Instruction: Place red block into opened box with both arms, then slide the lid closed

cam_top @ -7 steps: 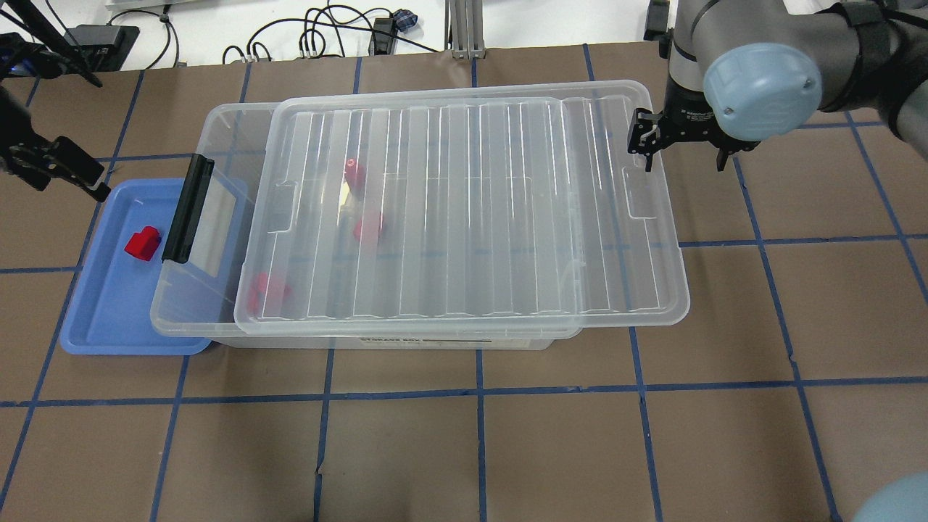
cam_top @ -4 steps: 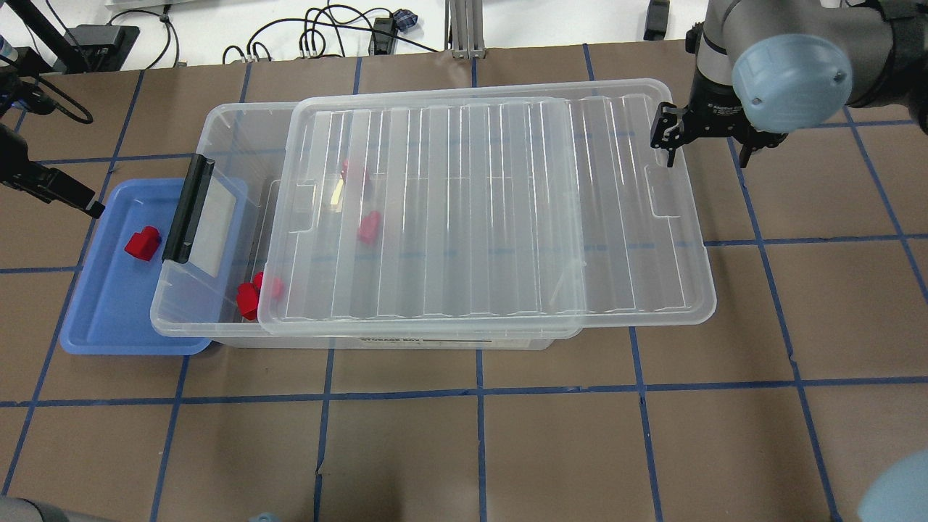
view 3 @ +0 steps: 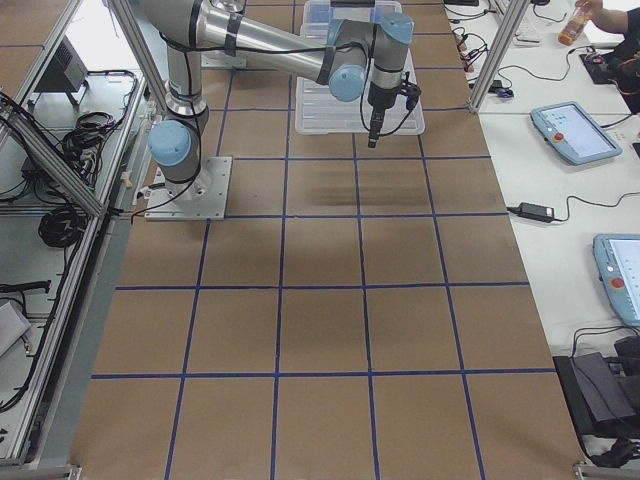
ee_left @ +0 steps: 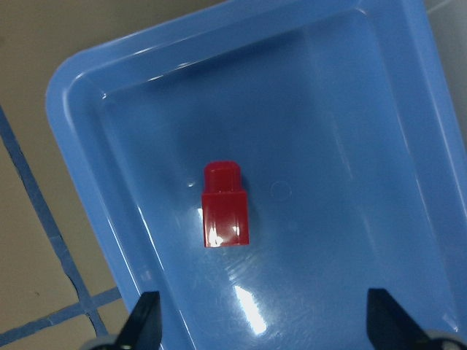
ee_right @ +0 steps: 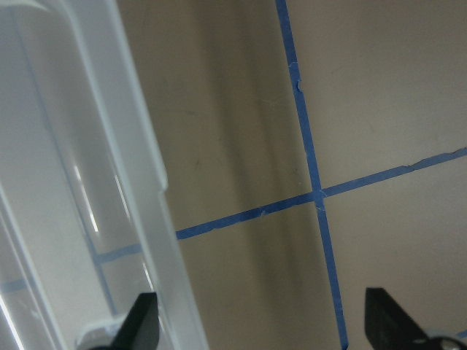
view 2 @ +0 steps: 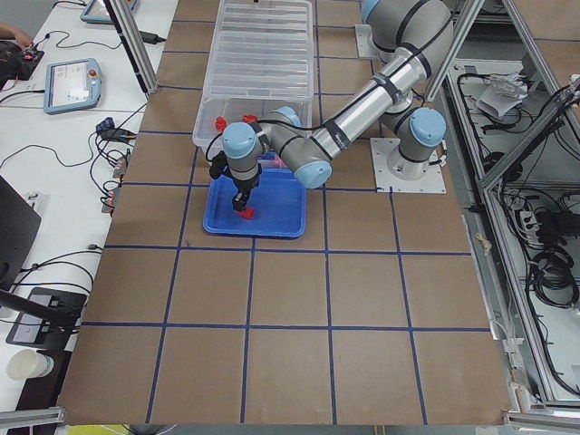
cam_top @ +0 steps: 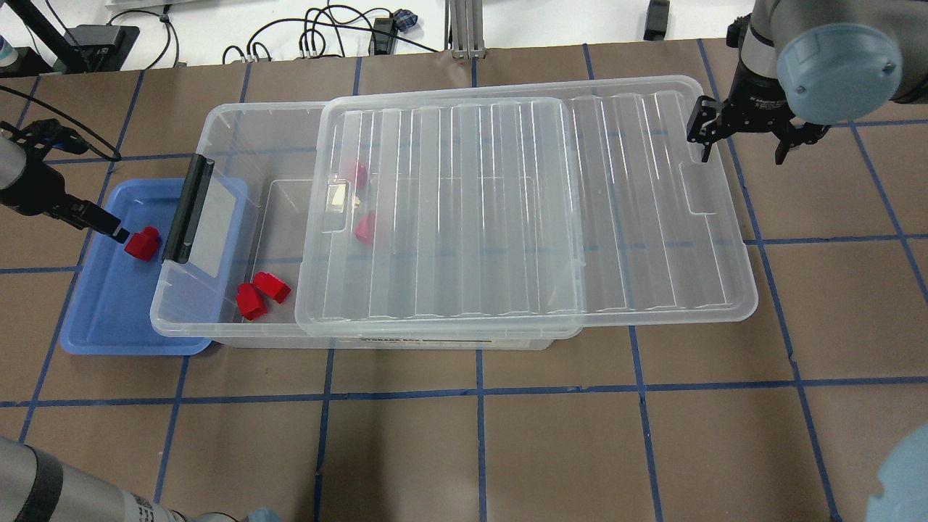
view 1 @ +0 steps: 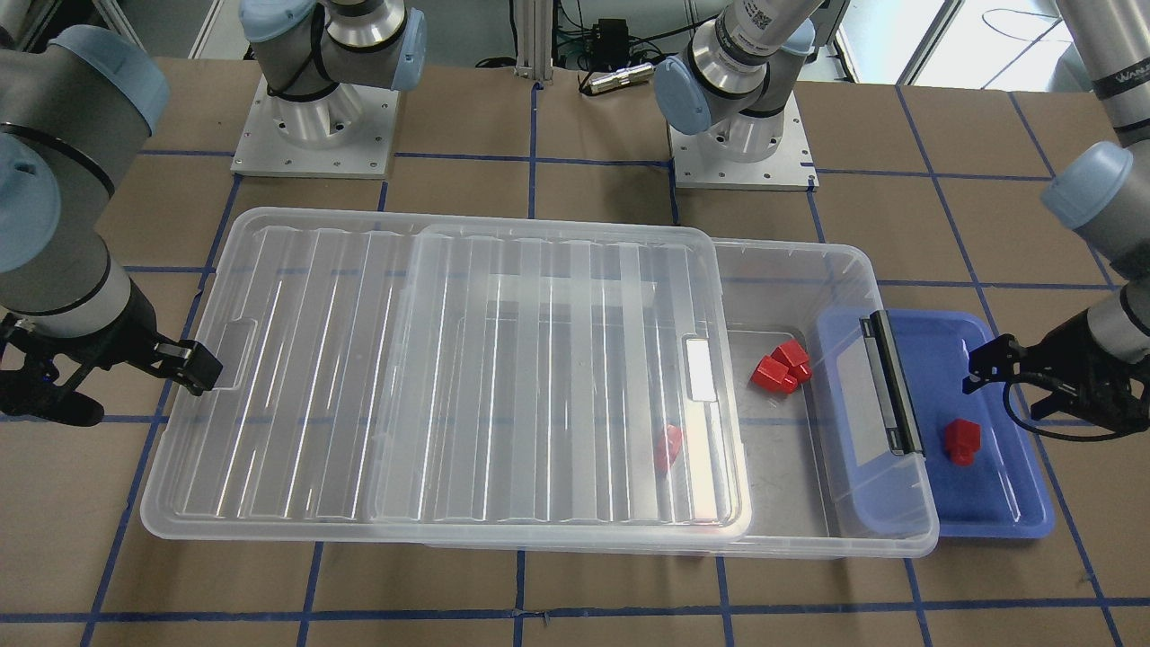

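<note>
The lid has been drawn further toward the robot's right by the right claw, whose fingers are spread, one set against the lid's short edge. More of the box is thus uncovered. The left claw, fingers apart, is still coming down above the red block, which lies flat in the blue tray. A pick-up is judged to come next. The block's long axis is laid roughly across the counter, with the stub pointed away from the robot.

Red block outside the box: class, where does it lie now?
Overhead view, far left: the red block lies in the blue tray, just left of the black latch, under the open left gripper.
</note>
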{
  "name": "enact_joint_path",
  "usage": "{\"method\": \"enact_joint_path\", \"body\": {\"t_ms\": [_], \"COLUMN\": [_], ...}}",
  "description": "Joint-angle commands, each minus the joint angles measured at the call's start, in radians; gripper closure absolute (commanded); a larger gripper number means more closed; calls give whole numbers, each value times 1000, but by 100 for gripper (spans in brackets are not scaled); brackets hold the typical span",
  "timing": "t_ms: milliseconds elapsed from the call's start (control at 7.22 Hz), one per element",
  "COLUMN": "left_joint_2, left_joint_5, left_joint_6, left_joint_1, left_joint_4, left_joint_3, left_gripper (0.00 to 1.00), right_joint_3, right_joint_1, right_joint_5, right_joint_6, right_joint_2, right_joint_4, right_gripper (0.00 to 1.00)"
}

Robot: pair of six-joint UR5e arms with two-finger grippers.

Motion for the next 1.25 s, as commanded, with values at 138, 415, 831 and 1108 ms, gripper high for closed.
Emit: {"method": "enact_joint_path", "body": {"t_ms": [138, 415, 831, 1108], "left_joint_2": [-101, -131, -130, -109], "left_joint_5": [1, 1, 27, 50], "left_joint_6": [-68, -80, -105, -129], "left_joint_1": [-10, -18, -25, -33], "left_joint_4": [143, 146, 147, 127], "left_joint_3": [-15, -23, -22, -14], "left_gripper": [0, 0, 81, 100], "right_joint_3": [0, -5, -26, -66], "right_joint_1": [-16, -12, 14, 71], "right_joint_5": [3, 12, 111, 244], "right_joint_6": [-17, -17, -17, -8], "right_joint_2": [-1, -2, -68, -181], "right_joint_4": [1, 1, 59, 151], "right_gripper": [0, 0, 0, 0]}}
